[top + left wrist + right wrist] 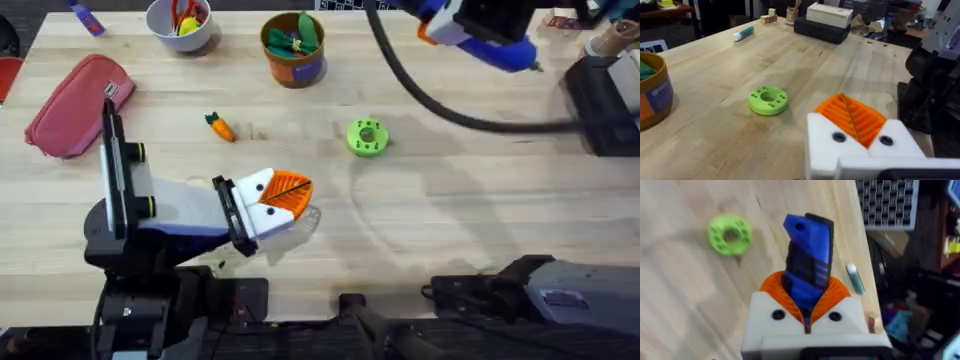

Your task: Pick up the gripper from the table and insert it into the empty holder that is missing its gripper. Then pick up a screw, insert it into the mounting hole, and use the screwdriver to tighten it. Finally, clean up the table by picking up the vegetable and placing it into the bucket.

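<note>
right gripper (807, 312) clamped on blue screwdriver (809, 250) at overhead's upper right, left gripper (285, 198) fingers pressed together lower left, carrot (219, 126) left of bucket (294, 48)

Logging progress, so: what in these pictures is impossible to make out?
- Lower end of the screwdriver: right wrist view, buried between the pads of the right gripper.
- Most of the bucket: left wrist view, cut off by the edge.
- Holes of the green disc: overhead, too small to tell what they hold.
</note>
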